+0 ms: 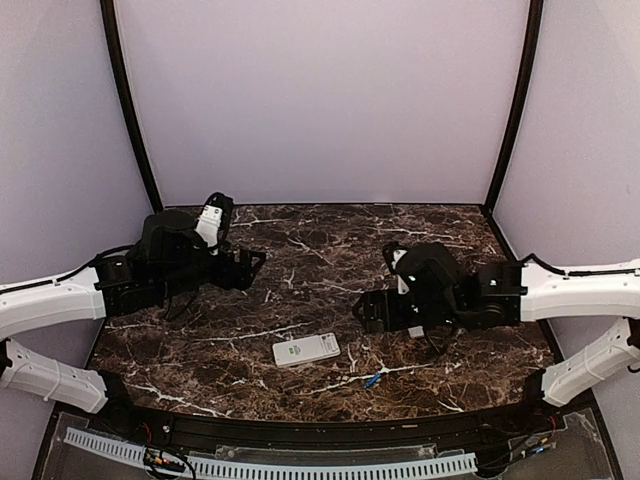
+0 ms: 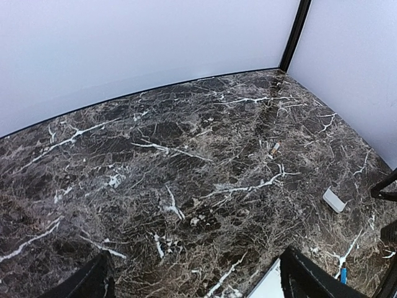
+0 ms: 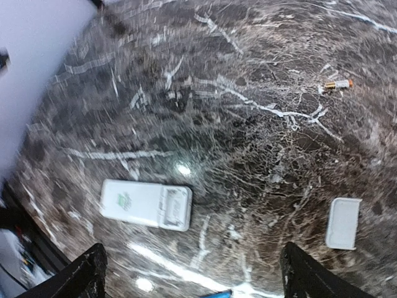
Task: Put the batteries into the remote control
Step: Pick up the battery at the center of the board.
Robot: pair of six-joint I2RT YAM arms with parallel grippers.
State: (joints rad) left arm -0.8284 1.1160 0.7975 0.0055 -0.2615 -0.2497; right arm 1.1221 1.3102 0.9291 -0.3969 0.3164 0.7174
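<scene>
The white remote control (image 1: 306, 349) lies flat near the table's front middle. In the right wrist view the remote control (image 3: 146, 205) shows an open, empty battery bay at its right end. One blue battery (image 1: 372, 380) lies on the marble just right of it, and its tip shows at the bottom edge (image 3: 218, 294). A second small battery (image 3: 338, 84), gold-ended, lies farther off. My right gripper (image 3: 195, 267) hangs open above the table right of the remote, holding nothing. My left gripper (image 2: 200, 273) is open and empty, off to the remote's left (image 1: 255, 262).
A thin white cover plate (image 3: 343, 223) lies on the marble right of the remote, also seen from the left wrist (image 2: 334, 200). Black frame posts (image 1: 130, 110) and pale walls close the table's back and sides. The right wrist view is motion-blurred.
</scene>
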